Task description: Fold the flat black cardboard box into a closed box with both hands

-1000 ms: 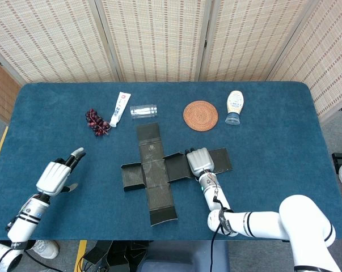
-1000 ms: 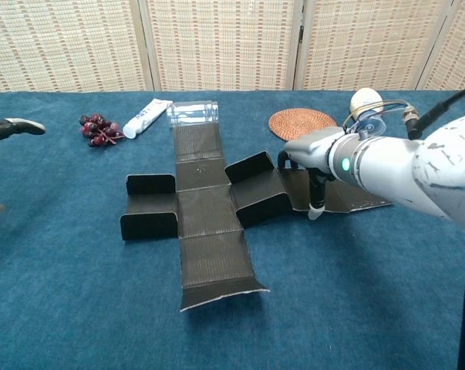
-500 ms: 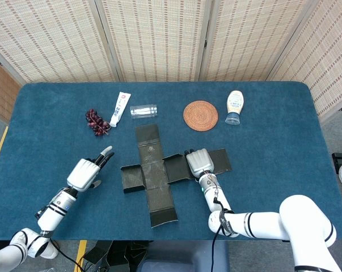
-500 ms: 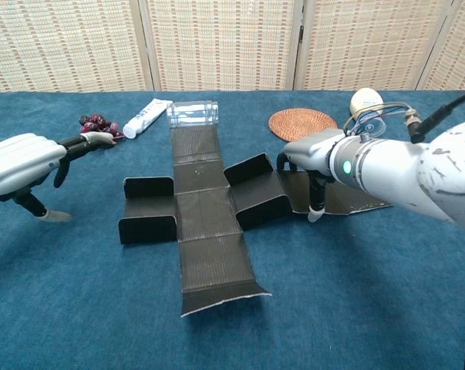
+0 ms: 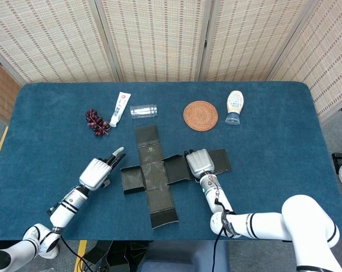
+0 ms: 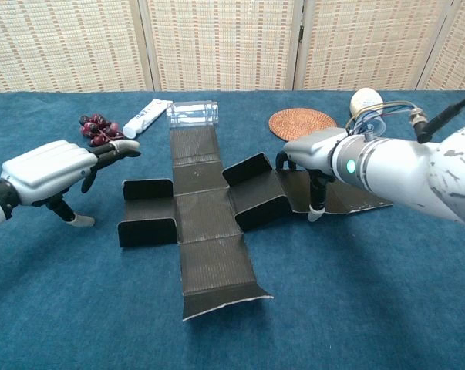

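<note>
The black cardboard box (image 5: 153, 175) lies unfolded mid-surface, long axis toward the far edge. My right hand (image 5: 198, 162) presses its right flap, fingers curled down; my left hand (image 5: 97, 173), fingers apart and empty, hovers just beside the left flap.

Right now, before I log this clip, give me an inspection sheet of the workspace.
Surface: table under blue cloth.
Job's things: black cardboard box lies unfolded in a cross shape, side flaps partly raised.
Clutter: grapes, tube, clear cup on its side, woven coaster, squeeze bottle, all along the far side.
Hands: left hand beside the box's left flap, fingers apart, holding nothing; right hand on the box's right flap.
Cables: wires at the right wrist.
Surroundings: woven folding screen behind the table.
</note>
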Robot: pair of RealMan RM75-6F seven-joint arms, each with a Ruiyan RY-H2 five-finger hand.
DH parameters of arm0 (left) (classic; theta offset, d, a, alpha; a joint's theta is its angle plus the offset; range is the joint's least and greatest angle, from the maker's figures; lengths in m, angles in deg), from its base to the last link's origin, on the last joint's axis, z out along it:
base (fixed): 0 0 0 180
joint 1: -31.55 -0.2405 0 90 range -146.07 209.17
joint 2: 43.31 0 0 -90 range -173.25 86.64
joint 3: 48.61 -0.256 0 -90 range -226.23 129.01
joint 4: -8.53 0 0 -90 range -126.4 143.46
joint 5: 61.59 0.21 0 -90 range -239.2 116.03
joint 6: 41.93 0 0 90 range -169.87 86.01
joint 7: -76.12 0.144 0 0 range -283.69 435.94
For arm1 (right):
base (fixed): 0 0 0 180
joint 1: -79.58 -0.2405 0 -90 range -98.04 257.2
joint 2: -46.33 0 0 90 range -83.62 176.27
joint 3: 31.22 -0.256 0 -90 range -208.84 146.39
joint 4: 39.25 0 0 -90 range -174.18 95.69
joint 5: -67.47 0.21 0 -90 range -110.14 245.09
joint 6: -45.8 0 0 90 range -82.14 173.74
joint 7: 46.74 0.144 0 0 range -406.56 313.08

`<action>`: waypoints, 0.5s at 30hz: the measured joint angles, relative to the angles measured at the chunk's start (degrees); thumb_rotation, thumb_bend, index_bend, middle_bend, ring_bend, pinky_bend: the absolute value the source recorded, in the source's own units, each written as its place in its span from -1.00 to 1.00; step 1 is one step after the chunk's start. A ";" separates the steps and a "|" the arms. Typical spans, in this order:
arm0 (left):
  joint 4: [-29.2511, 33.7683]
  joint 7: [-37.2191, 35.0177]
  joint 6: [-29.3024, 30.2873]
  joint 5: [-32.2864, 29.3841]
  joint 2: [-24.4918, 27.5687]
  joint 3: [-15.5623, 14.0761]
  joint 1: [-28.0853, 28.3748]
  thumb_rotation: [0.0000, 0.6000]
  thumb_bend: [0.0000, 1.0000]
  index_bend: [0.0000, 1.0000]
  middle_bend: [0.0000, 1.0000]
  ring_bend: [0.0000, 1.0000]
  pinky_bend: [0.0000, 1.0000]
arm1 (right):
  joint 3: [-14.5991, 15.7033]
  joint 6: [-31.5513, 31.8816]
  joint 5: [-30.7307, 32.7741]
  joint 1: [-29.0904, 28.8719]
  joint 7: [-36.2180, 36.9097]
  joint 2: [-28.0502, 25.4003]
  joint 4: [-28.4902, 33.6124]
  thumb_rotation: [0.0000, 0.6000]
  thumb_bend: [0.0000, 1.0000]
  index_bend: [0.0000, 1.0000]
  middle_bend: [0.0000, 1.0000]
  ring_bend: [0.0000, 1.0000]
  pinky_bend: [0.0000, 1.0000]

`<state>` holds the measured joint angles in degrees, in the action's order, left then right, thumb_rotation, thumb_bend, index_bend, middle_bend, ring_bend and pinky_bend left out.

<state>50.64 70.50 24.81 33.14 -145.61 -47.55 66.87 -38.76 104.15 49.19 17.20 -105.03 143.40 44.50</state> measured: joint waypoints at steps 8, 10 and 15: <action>0.06 -0.87 0.37 -0.06 -1.14 -0.45 1.06 1.00 -0.81 -1.00 -1.00 0.11 0.33 | 0.26 0.09 -0.33 0.22 0.52 -0.29 0.22 1.00 -0.48 -0.56 -0.37 0.61 0.84; 0.20 -0.97 0.47 -0.15 -1.31 -0.44 1.30 1.00 -0.81 -1.00 -1.00 0.11 0.33 | 0.20 0.00 -0.39 0.22 0.70 -0.34 0.25 1.00 -0.48 -0.56 -0.37 0.61 0.84; 0.67 -0.35 0.08 -0.64 -1.73 -0.31 1.85 1.00 -0.81 -1.00 -1.00 0.11 0.33 | 0.23 -0.29 -0.47 0.18 0.94 -0.34 0.13 1.00 -0.48 -0.56 -0.37 0.61 0.84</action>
<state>51.32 70.16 24.89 32.50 -147.34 -47.87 68.72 -38.52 103.86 48.73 17.38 -104.09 143.05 44.63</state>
